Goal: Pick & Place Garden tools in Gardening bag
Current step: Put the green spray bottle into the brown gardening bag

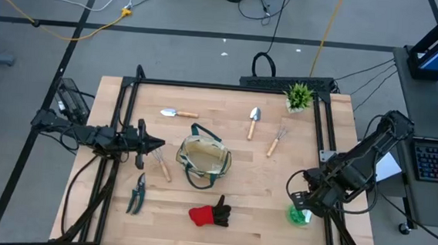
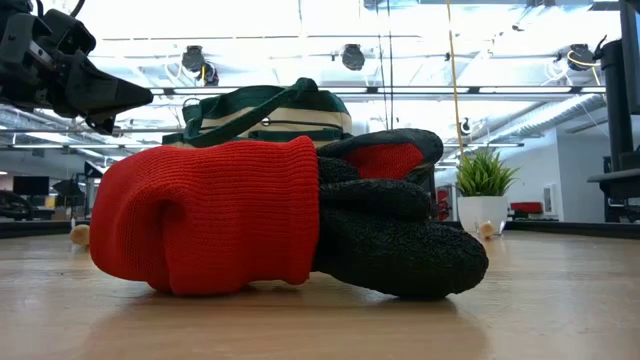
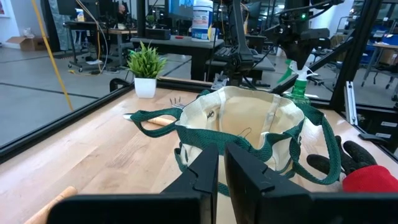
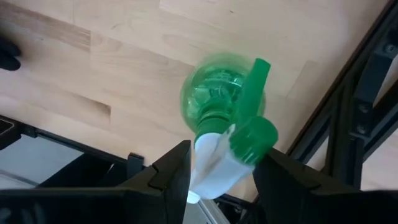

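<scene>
The gardening bag point(image 1: 203, 158) stands open in the middle of the table, and in the left wrist view its inside point(image 3: 249, 118) holds no tools. Around it lie two trowels point(image 1: 177, 113) point(image 1: 254, 123), two small rakes point(image 1: 276, 140) point(image 1: 160, 163), pruning shears point(image 1: 137, 192) and a red-and-black glove point(image 1: 209, 214) point(image 2: 250, 215). A green spray bottle point(image 1: 299, 215) point(image 4: 217, 99) stands upright at the table's near right edge. My right gripper point(image 4: 217, 177) hangs over it, open and pointing steeply down. My left gripper point(image 1: 158, 143) point(image 3: 222, 168) is shut and level, left of the bag. My right gripper comes from above with one finger point(image 4: 174, 171) on either side of the bottle's white-and-green spray head point(image 4: 239, 146). Whether the fingers touch the head I cannot tell. The bottle stands on the table.
A small potted plant point(image 1: 299, 97) point(image 2: 483, 190) stands at the far right corner. A black metal frame point(image 1: 328, 138) runs along the table's far, left and right sides, close beside the bottle. Bare wood lies between the glove and the bottle.
</scene>
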You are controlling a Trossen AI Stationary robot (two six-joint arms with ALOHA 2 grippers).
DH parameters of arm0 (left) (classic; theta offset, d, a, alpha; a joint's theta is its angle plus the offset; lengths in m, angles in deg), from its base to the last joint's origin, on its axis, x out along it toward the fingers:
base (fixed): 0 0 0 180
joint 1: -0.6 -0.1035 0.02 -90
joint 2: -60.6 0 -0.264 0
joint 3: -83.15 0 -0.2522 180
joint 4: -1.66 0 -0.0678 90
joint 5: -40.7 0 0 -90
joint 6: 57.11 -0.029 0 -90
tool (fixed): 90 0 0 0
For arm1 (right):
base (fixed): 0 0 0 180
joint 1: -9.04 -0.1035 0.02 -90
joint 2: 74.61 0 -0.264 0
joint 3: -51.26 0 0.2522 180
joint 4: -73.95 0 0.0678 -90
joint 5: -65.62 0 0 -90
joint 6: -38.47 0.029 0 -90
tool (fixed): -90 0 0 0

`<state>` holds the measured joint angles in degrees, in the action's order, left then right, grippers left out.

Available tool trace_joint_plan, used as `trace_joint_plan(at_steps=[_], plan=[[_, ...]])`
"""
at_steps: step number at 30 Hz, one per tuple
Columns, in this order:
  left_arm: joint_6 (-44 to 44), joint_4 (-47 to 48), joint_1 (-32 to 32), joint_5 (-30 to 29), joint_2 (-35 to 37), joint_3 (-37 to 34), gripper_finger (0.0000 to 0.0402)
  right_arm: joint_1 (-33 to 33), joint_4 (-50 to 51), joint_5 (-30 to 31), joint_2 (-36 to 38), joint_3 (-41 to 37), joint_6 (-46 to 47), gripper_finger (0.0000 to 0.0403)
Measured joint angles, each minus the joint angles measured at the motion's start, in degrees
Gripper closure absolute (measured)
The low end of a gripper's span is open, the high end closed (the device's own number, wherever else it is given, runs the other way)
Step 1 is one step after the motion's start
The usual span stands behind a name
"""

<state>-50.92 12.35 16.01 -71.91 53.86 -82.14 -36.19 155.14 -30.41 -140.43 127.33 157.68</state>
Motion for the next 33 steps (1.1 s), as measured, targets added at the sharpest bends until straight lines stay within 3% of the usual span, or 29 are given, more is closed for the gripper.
trace_joint_plan(at_steps=[16,29,33], plan=[[0.0,0.0,0.02,-0.02,0.02,0.0,0.0371,0.0,0.08,0.0,0.0,0.0,-1.82,0.0252],[-0.02,0.0,0.02,-0.04,0.0,0.0,0.0371,0.0,0.72,-0.14,0.11,0.0,-4.54,0.0348],[-0.01,0.0,0.01,-0.04,0.02,0.0,0.0371,0.0,0.87,-0.14,0.11,0.04,-4.61,0.0357]])
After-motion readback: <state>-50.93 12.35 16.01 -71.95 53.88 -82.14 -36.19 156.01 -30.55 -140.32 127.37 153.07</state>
